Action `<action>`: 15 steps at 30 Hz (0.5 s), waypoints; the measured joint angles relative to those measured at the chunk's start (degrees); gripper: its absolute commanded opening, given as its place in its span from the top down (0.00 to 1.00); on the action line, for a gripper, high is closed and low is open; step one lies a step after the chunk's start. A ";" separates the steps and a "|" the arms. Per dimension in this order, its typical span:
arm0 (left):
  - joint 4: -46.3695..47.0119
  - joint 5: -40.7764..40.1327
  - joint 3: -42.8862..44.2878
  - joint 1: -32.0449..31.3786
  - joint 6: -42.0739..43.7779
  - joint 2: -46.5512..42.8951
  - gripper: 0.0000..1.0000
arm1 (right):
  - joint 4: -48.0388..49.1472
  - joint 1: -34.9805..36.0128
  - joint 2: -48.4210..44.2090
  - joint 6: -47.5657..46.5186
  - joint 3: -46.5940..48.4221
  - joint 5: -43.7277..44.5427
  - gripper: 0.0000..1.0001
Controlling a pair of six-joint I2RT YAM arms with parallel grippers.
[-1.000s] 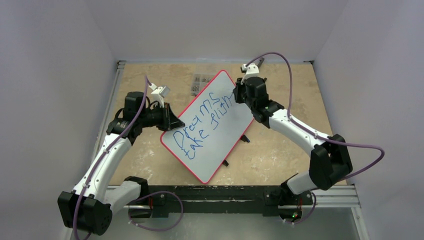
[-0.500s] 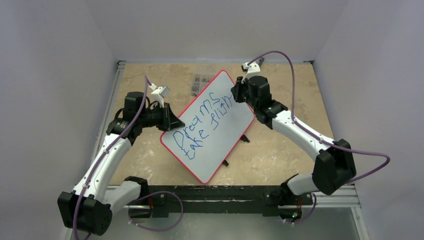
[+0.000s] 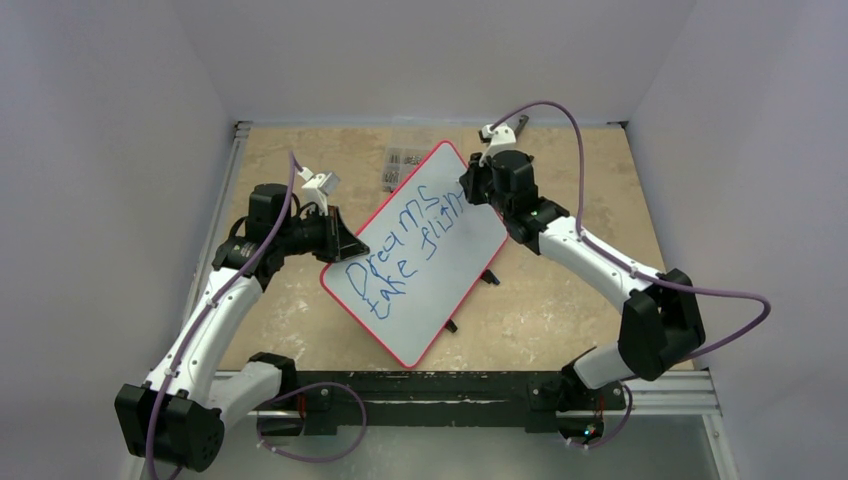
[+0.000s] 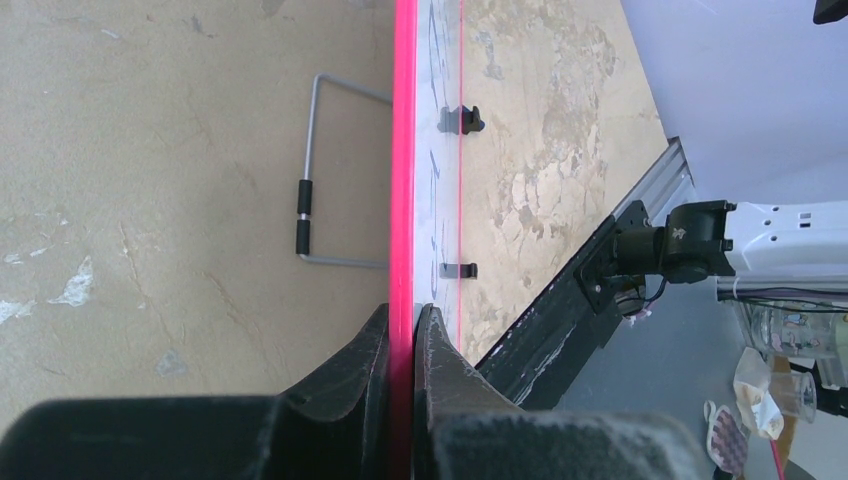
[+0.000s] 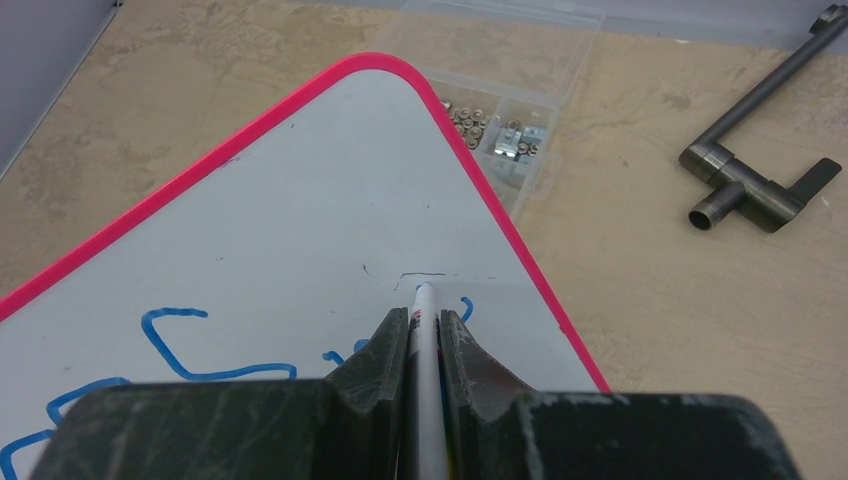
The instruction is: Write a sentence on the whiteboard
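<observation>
- Two small shifts are seen over the last second: the right hand [image 3: 470, 186] is drawn slightly toward the far corner of the board, and its elbow is swung outward and brought back in.
- No fresh stroke can be made out in the sentence [image 3: 405, 245], which is read as "Dreams take fligh" so far, in two blue lines, as before. The writing is therefore judged unfinished, with the last "t" still to be written.
- The whiteboard [image 3: 440, 295] is not shifted at all. It is set diagonally in the middle of the worktop [image 3: 570, 300], between the two arms.
- The left hand [image 4: 408, 312] is closed on the red rim at the board's left edge, one finger on each face, so the board is seen edge-on from that wrist.
- The right hand is closed on a marker [image 5: 424, 300], whose shaft is pinched between the fingers. Its tip is held over the white surface just beside the last blue strokes, near the right rim. Whether tip and board are touching cannot be told.
- A clear box of small hardware [image 5: 500, 130] is seen just beyond the board's far corner, partly behind it, and a metal fitting [image 5: 760, 190] farther off to the right.
</observation>
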 measured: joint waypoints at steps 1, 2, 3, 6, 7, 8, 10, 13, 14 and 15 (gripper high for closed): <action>-0.02 0.00 0.00 0.00 0.00 0.00 1.00 | 0.24 0.00 0.00 0.00 -0.17 0.00 1.00; -0.02 -0.02 0.00 0.00 -0.02 0.00 1.00 | 0.57 0.00 0.00 0.02 -0.46 0.00 1.00; -0.09 -0.07 0.00 0.00 -0.02 0.00 1.00 | 0.96 0.00 -0.02 0.04 -0.81 0.00 1.00; -0.31 -0.22 0.00 0.00 -0.09 0.00 1.00 | 1.70 -0.02 -0.17 0.35 -2.03 0.02 1.00; -0.33 -0.24 0.00 0.00 -0.11 0.00 1.00 | 1.84 -0.07 -0.37 0.42 -2.56 0.02 1.00; -0.33 -0.24 0.00 0.00 -0.13 0.00 1.00 | 1.95 -0.11 -0.66 0.48 -3.10 0.02 1.00; -0.33 -0.24 0.00 0.00 -0.15 0.00 1.00 | 2.12 -0.22 -1.20 0.66 -4.13 0.02 1.00; -0.33 -0.24 0.00 0.00 -0.15 0.00 1.00 | 2.23 -0.26 -2.14 0.90 -5.84 0.07 1.00; -0.33 -0.24 0.00 0.00 -0.15 0.00 1.00 | 2.32 -0.26 -2.34 0.94 -6.32 0.07 1.00; -0.33 -0.24 0.00 0.00 -0.17 0.00 1.00 | 2.32 -0.26 -2.54 0.98 -6.69 0.04 1.00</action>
